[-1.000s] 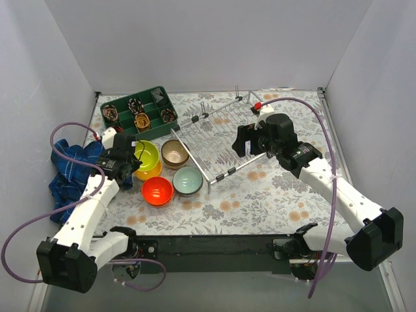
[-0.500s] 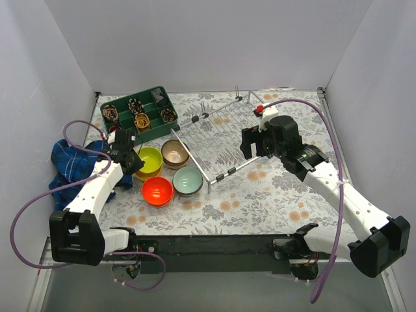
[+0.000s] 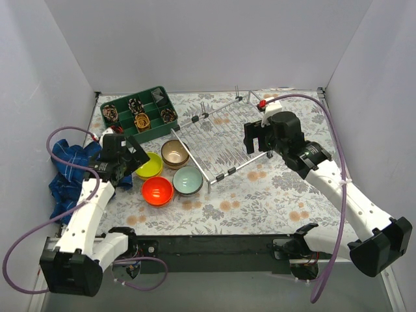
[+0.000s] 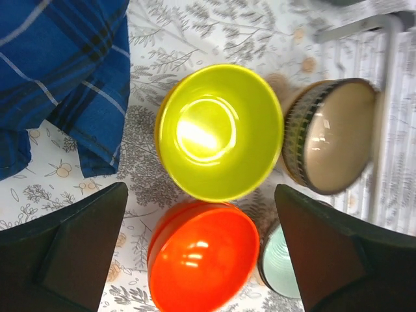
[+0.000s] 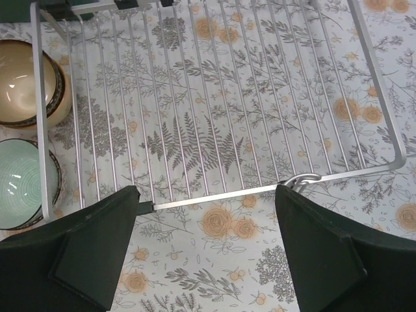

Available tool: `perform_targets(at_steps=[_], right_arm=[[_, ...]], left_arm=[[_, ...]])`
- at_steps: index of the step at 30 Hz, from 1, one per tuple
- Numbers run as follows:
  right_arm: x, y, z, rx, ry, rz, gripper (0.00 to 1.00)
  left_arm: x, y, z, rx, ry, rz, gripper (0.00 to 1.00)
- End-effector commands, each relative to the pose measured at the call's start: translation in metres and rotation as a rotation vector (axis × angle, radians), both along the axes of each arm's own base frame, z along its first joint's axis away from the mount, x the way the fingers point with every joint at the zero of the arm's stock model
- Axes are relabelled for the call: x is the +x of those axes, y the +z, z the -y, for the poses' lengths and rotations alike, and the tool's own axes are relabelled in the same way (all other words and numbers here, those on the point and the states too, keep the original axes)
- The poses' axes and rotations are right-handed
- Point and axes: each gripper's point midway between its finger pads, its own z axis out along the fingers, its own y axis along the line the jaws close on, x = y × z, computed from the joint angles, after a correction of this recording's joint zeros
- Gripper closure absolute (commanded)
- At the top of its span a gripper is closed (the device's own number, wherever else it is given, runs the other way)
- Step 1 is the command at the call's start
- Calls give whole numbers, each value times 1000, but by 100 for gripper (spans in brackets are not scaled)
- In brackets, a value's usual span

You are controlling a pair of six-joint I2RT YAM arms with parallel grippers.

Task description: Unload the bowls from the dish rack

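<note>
The dish rack (image 3: 214,140) lies tilted across the table's middle, and no bowl shows in it; in the right wrist view its bare wires (image 5: 214,97) fill the top. Four bowls stand left of it: lime green (image 3: 148,166), beige (image 3: 175,154), pale grey-green (image 3: 188,181) and red-orange (image 3: 157,190). My left gripper (image 4: 200,190) hangs open above the lime green bowl (image 4: 218,130) and the red-orange bowl (image 4: 201,260), holding nothing. My right gripper (image 5: 207,195) is open and empty over the rack's near rail.
A dark green divided tray (image 3: 138,112) with small patterned items sits at the back left. A blue plaid cloth (image 3: 71,169) lies bunched by the left wall, close to the lime bowl. White walls close in three sides.
My left gripper went from shut to wide open, letting go of the lime green bowl. The right gripper drifted slightly to the right.
</note>
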Motion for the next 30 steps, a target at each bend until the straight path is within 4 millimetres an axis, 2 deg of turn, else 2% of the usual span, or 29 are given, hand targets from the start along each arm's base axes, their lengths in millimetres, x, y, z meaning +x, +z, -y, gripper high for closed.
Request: perform_targets(at_steps=[1, 3, 5, 6, 8, 9, 10, 11, 12, 14, 15, 16, 19, 24, 26, 30], right_arm=[[11, 40, 22, -7, -111, 122, 6], [6, 51, 40, -26, -175, 156, 5], [0, 60, 53, -32, -216, 182, 5], [-8, 71, 63, -23, -245, 215, 4], [-18, 76, 74, -20, -269, 227, 4], [-28, 85, 85, 7, -298, 257, 3], [-34, 87, 89, 21, -306, 265, 3], [-39, 80, 92, 27, -310, 262, 3], [-51, 88, 100, 70, -323, 293, 2], [-61, 76, 108, 85, -337, 294, 2], [-71, 82, 113, 118, -339, 324, 1], [-76, 81, 115, 128, -331, 331, 2], [-94, 78, 122, 136, -306, 339, 2], [-120, 83, 132, 178, -273, 375, 1], [-125, 83, 135, 184, -270, 390, 1], [-134, 85, 141, 210, -270, 424, 1]], left_arm=[[-6, 66, 5, -12, -61, 157, 2], [-13, 78, 7, 0, -103, 170, 2], [-18, 102, 13, -16, -125, 230, 2], [-20, 109, 16, -24, -134, 248, 2], [-28, 126, 20, -46, -140, 291, 2], [-36, 137, 22, -61, -145, 336, 2], [-41, 141, 21, -62, -137, 355, 2], [-46, 145, 19, -63, -129, 378, 2], [-58, 156, 15, -62, -123, 438, 2], [-72, 163, 7, -43, -98, 491, 2], [-79, 166, 4, -33, -95, 513, 2], [-95, 174, 1, -20, -104, 558, 2], [-124, 193, -6, 17, -129, 655, 2], [-161, 210, -9, 67, -189, 728, 2], [-175, 212, -14, 82, -179, 754, 2], [-192, 209, -18, 59, -148, 789, 2]])
